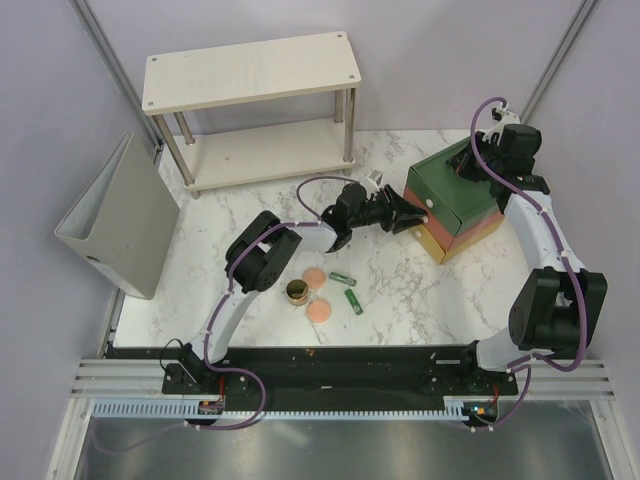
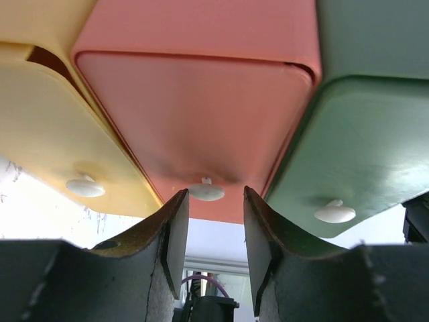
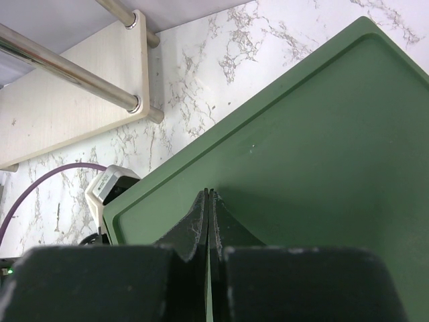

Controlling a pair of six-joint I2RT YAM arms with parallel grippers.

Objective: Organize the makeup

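The makeup lies loose on the marble in the top view: two peach-pink discs [image 1: 314, 277] [image 1: 320, 312], a dark gold-rimmed jar [image 1: 297, 292] and two short green tubes [image 1: 343, 277] [image 1: 353, 300]. My left gripper [image 1: 412, 218] is at the front of the green-red-yellow drawer box [image 1: 470, 205]. In the left wrist view my left gripper [image 2: 216, 201] is open, its tips either side of the white knob [image 2: 206, 193] of the red middle drawer [image 2: 201, 114]. My right gripper [image 3: 208, 194] is shut with nothing in it, tips on the box's green top [image 3: 322, 134].
A two-tier wooden shelf [image 1: 255, 110] stands at the back of the table. A grey binder [image 1: 120, 215] leans at the left edge. The yellow drawer [image 2: 47, 127] and green drawer [image 2: 362, 147] flank the red one, each with a white knob.
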